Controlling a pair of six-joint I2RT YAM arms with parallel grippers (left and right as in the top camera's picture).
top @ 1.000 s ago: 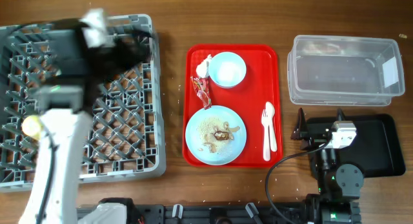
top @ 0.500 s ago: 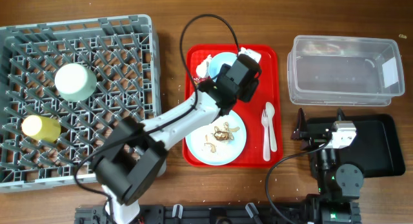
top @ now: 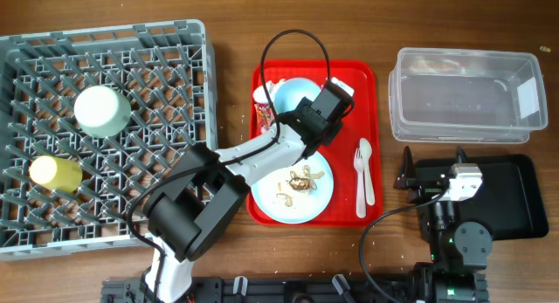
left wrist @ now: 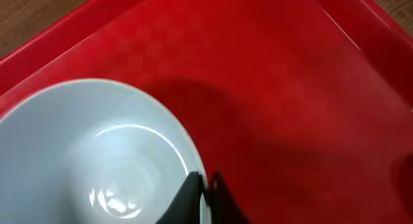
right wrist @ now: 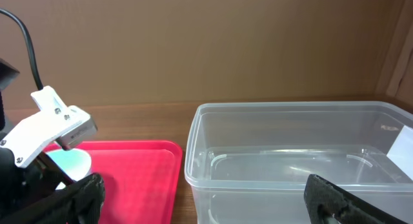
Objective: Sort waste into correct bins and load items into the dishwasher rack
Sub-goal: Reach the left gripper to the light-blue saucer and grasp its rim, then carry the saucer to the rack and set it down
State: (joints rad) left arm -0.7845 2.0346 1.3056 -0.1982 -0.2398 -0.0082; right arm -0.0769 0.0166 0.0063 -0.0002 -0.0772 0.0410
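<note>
The brown wooden desk [top: 236, 24] fills the overhead view. Only the right wrist view shows the room: a plain brown surface rising behind the desk.

The grey dishwasher rack [top: 210, 120] covers the left side. In it are an upturned mint-green bowl [top: 102, 111] and, nearer the front, a yellow cup [top: 54, 172].

The clear tub [top: 410, 93] sits at the far right, with the black tray [top: 515, 198] in front of it, under the right arm.

The red tray [top: 358, 85] lies in the middle. It carries a pale blue plate [top: 271, 203] with food scraps [top: 297, 182], a pale blue bowl [top: 286, 92] behind it, white cutlery [top: 364, 168] along the right side, and a crumpled tissue [top: 262, 93] just beside the bowl.

From overhead the left arm hides its own grip. The left wrist view shows the left hand [left wrist: 205, 198] pinched closed on the bowl's rim.

The right hand [right wrist: 206, 204] is spread wide with nothing in it, facing the tub.
</note>
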